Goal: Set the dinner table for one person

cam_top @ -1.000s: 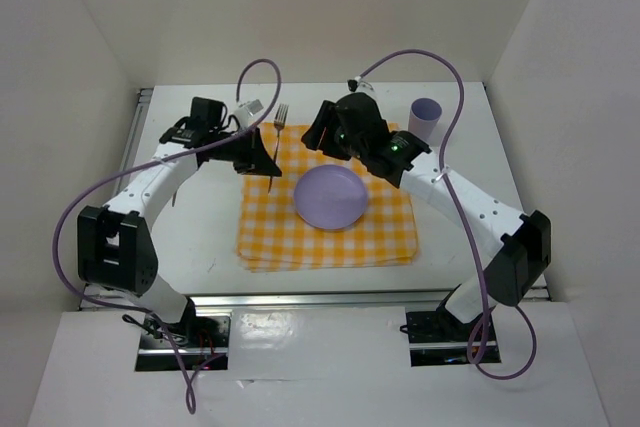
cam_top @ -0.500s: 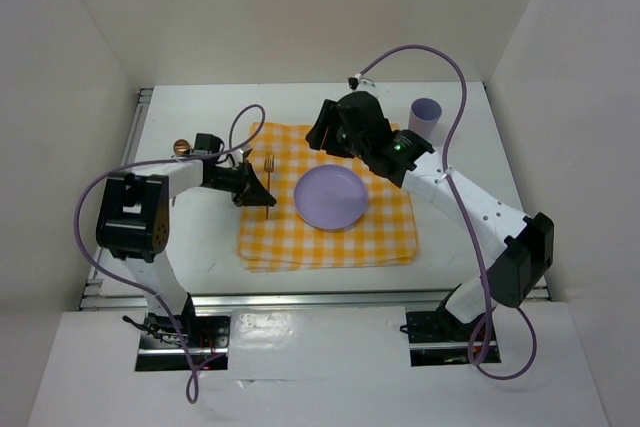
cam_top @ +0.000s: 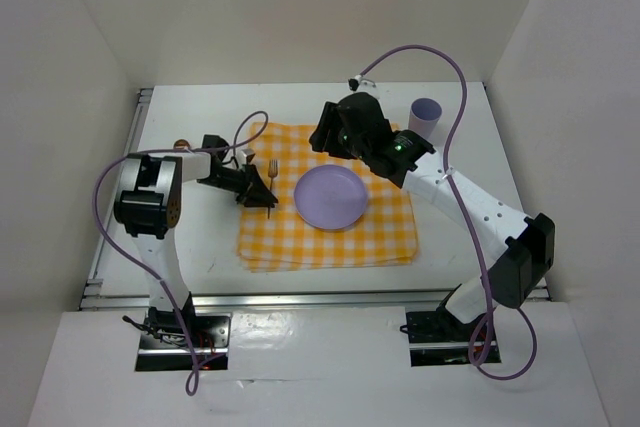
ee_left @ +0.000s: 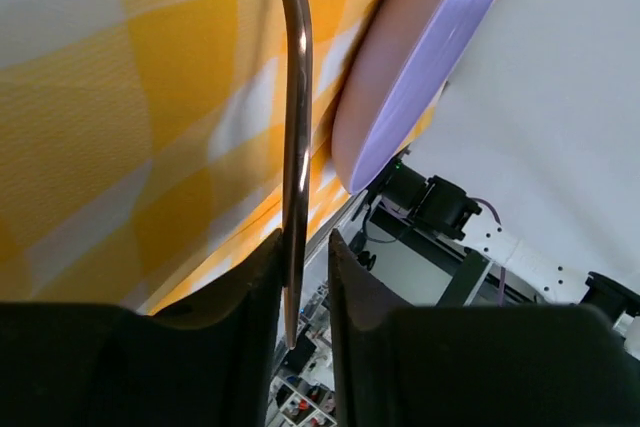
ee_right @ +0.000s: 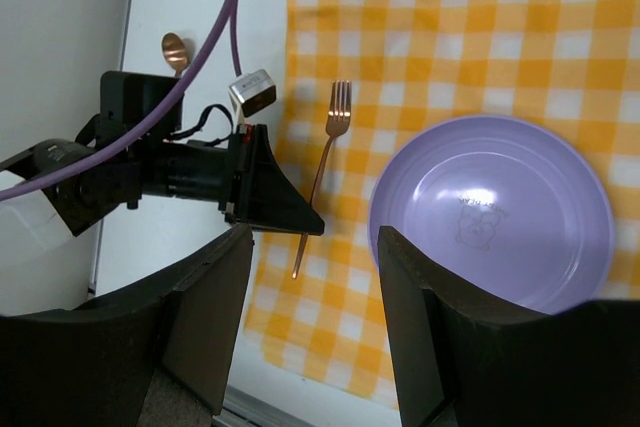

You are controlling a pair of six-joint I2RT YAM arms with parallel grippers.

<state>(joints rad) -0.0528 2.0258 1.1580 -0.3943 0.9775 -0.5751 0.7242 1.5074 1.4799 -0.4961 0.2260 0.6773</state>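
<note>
The left gripper [ee_left: 305, 247] has its jaws slightly parted around the handle of the fork [ee_right: 325, 167], which lies on the yellow checked cloth [cam_top: 330, 242] beside the purple plate [ee_right: 495, 212], while the right gripper [ee_right: 315, 237] hovers open and empty.

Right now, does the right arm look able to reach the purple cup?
Probably yes. The purple cup stands alone on the dinner table just beside the right arm, whose fingers are open and empty; nothing sits between.
</note>
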